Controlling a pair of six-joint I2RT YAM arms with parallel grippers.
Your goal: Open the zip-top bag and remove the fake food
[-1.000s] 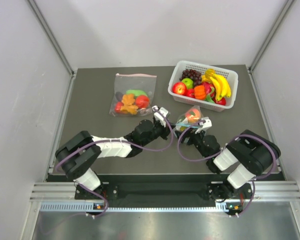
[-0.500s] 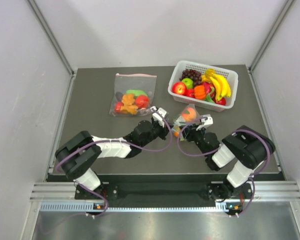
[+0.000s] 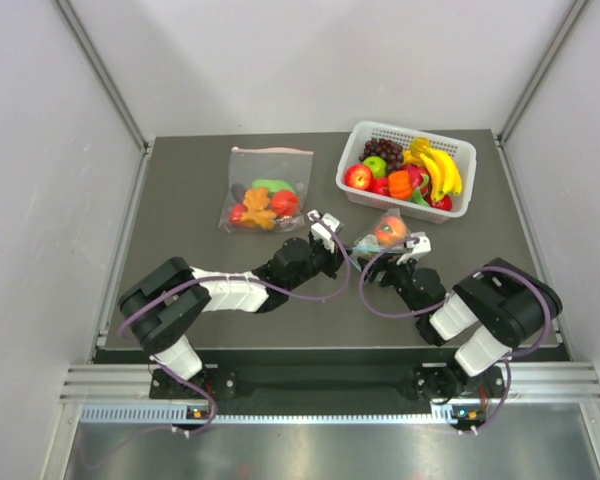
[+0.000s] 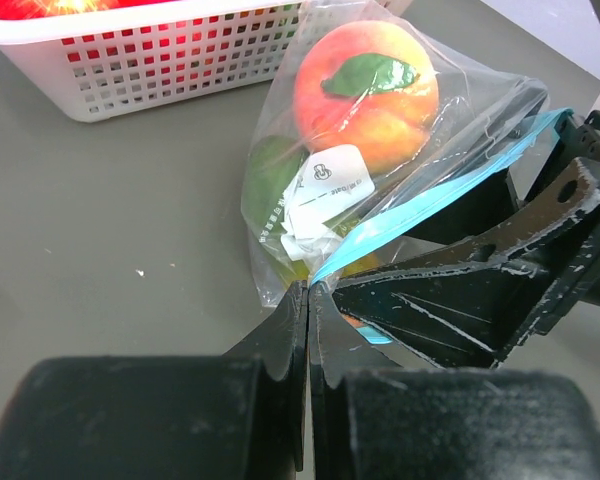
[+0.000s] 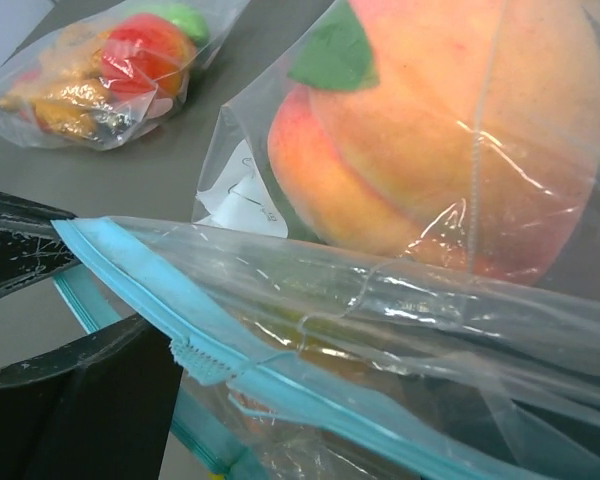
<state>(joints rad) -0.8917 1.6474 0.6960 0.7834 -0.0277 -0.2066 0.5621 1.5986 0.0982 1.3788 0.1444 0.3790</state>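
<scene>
At the near edge, both bases bolted side by side. From the left one, up to a raised elbow, then long and low across the table toward the middle, forearm slanting rightward. From the right one, folded tight: bulky elbow out near the right edge, then doubled back inward and to the left in a short reach.

Meeting mid-table at the zip-top bag. On its left, the left gripper, pressed together and pinching the clear lip right at the end of the teal zip strip. On the opposite side, the right gripper, jaws standing apart with the strip running between them; no telling whether gripping or merely straddling. Strip drawn straight and slanting between the two claws. Hard to tell whether the zip is parted.

Beyond the strip, the belly of the bag, tilted away toward the far side. Inside, the fake food: a peach-red piece with a green leaf up against the clear wall, and a green piece lower down beside the white print.

Farther back and to the left, well apart, a larger clear bag with a pink-red strip, lying flat. Farthest, at the right rear, a white basket heaped with bananas, grapes and other fruit.
</scene>
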